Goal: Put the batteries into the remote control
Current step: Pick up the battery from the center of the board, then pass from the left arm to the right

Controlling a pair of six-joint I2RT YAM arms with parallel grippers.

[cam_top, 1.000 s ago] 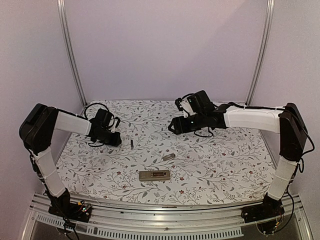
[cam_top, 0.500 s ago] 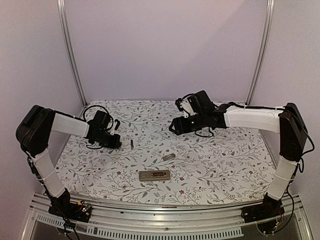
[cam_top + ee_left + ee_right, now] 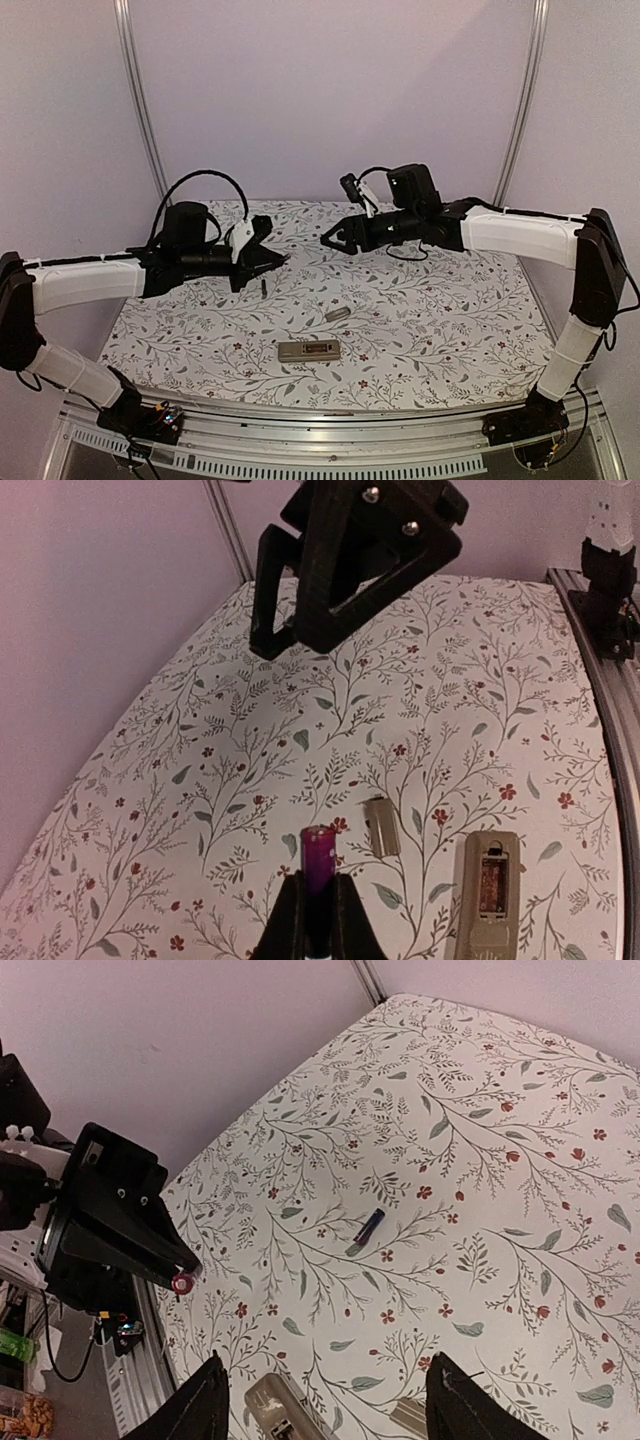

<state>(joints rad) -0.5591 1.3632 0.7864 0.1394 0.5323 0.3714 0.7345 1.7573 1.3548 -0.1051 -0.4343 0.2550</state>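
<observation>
Left wrist view settled the main point: the left gripper [image 3: 318,900] was clenched on one battery [image 3: 318,850], a purple cylinder with a red tip that stuck out past the fingers [image 3: 287,926] along their line. It hung clear above the floral tabletop [image 3: 450,310].

From that gripper the remote control [image 3: 488,892] lay ahead, down and off to its right, back side up, with the battery recess [image 3: 490,884] open to the camera. I could not tell whether anything already sat in the recess.

In the top view the remote's long axis ran left to right near the front edge. The left gripper also pointed rightward, so the held battery looked roughly in line with the recess. By my judgement the coming move was a mid-air handover of the held battery to the right gripper.

A grey cover piece [image 3: 381,826] lay between the gripper and the remote, apart from both. The second battery [image 3: 368,1225] lay flat on the tabletop just below the left gripper, nearer that arm. The right gripper [image 3: 333,241] hovered with its jaws spread, grasping nothing, across from the left one.
</observation>
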